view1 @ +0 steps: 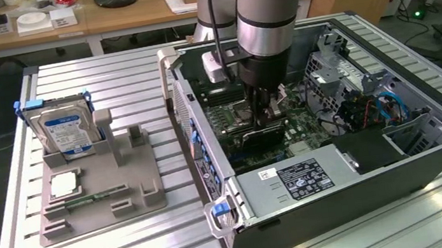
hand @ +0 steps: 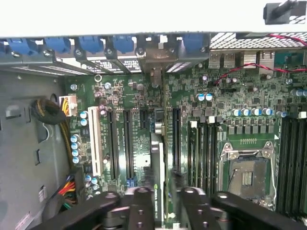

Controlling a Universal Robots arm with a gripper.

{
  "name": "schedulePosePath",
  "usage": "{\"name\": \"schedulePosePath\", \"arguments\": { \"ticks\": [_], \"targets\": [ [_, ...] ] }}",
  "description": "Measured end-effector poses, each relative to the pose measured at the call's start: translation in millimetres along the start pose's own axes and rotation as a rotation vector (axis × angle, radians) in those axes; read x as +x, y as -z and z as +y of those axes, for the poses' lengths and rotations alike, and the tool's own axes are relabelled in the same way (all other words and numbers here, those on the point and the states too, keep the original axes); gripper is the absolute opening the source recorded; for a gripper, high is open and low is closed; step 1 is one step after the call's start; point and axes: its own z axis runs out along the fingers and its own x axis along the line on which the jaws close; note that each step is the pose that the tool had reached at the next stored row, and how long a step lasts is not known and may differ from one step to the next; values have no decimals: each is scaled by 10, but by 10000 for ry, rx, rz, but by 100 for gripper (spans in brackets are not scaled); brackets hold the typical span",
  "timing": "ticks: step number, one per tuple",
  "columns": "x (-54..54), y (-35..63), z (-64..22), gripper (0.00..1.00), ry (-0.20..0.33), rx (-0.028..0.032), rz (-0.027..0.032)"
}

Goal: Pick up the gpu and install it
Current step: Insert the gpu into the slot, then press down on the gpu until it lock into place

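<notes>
Tool (view1: 265, 115) reaching down inside open computer case (view1: 430, 154).
Gripping gpu (hand: 157, 191) edge-on between fingers (hand: 139, 211), standing upright over motherboard (hand: 240, 124) slots, near middle of board.

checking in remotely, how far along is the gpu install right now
Pickup looks done: the gpu is off the grey holder and inside the open computer case. In hand: the end effector holds it edge-on over the motherboard slots. Left: whether it is fully seated cannot be told.
</notes>
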Motion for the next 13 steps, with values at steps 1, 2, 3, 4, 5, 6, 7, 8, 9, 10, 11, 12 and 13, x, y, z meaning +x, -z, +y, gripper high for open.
{"name": "schedulePosePath", "arguments": {
  "ticks": [1, 2, 3, 4, 5, 6, 7, 8, 9, 10, 11, 12, 13],
  "targets": [
    [0, 0, 0, 21, 0, -1, 1],
    [0, 1, 0, 21, 1, -1, 1],
    [0, 1, 0, 15, 1, -1, 1],
    [0, 1, 0, 10, 0, -1, 1],
    [0, 1, 0, 10, 1, -1, 1],
    [0, 1, 0, 10, 1, -1, 1],
    [0, 0, 0, 10, 1, -1, 1],
    [0, 1, 0, 10, 1, -1, 1],
    [0, 1, 0, 10, 1, -1, 1],
    [0, 1, 0, 10, 1, -1, 1],
    [0, 1, 0, 10, 0, -1, 1],
    [0, 1, 0, 10, 1, -1, 1],
    [0, 1, 0, 10, 1, -1, 1]
  ]
}}
